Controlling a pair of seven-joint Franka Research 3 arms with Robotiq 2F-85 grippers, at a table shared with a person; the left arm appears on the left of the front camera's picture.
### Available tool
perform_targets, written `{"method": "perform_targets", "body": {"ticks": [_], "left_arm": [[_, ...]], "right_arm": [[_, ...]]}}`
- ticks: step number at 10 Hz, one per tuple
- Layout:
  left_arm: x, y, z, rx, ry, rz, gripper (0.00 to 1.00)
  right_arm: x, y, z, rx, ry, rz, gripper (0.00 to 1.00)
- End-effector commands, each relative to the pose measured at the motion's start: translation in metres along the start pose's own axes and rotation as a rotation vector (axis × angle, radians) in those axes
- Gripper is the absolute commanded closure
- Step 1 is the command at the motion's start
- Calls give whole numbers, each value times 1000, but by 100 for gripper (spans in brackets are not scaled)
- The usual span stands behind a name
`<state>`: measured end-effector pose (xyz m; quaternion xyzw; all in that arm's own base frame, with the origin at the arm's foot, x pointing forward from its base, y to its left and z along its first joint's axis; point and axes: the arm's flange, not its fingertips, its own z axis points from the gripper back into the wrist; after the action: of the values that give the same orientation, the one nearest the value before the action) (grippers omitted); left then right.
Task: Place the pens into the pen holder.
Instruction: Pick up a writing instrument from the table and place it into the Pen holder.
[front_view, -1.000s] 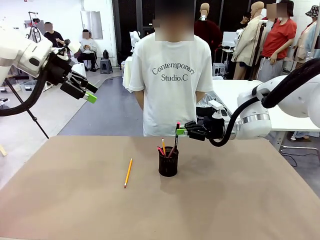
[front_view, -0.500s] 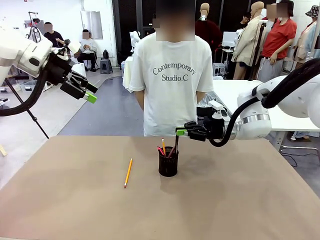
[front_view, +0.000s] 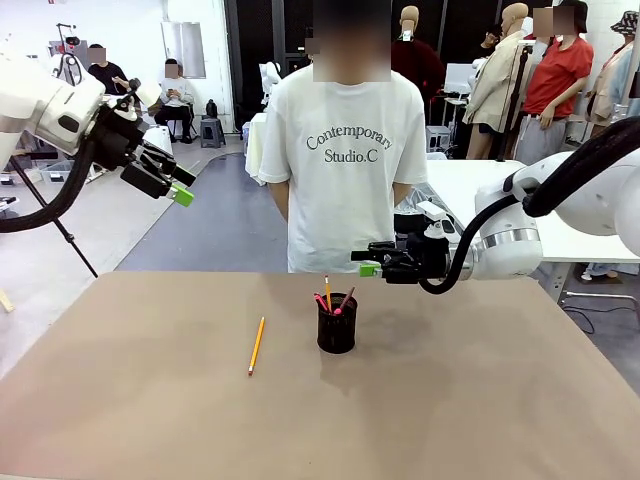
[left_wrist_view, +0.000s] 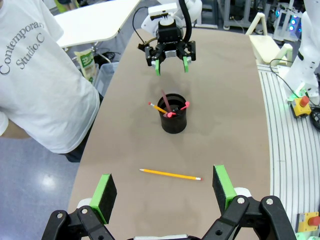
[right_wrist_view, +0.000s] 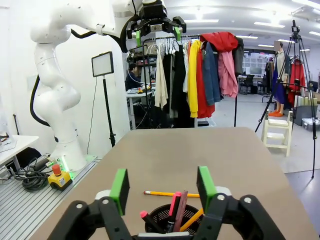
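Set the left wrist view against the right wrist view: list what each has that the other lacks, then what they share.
Left wrist view, beyond the other: the person's white shirt, and the right gripper seen from the front, open over the pen holder. Right wrist view, beyond the other: a clothes rack, and the left gripper seen from outside, open and raised high. Shared: the table, the pen holder with pens standing in it, the yellow pencil lying flat.

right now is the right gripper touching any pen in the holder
Apart. The left wrist view shows bare table between the open right gripper and the pens standing in the black mesh pen holder.
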<state>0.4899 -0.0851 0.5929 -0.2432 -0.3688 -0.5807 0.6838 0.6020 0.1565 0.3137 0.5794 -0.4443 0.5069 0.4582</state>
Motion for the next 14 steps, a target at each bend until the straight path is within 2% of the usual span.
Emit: {"method": "perform_targets", "body": {"ticks": [1, 7, 8, 12, 13, 14], "left_arm": [[0, -1, 1, 2, 5, -2, 0], [0, -1, 1, 2, 5, -2, 0], [0, -1, 1, 2, 5, -2, 0], [0, -1, 1, 2, 5, -2, 0], [0, -1, 1, 2, 5, -2, 0], [0, -1, 1, 2, 5, -2, 0]], "right_arm": [[3, 1, 0, 12, 9, 6, 0], [8, 6, 3, -21, 35, 11, 0], [5, 1, 3, -1, 9, 8, 0], [4, 0, 5, -6, 11, 6, 0], [15, 4, 11, 15, 85, -64, 0], [29, 12, 11, 16, 160, -80, 0]]}}
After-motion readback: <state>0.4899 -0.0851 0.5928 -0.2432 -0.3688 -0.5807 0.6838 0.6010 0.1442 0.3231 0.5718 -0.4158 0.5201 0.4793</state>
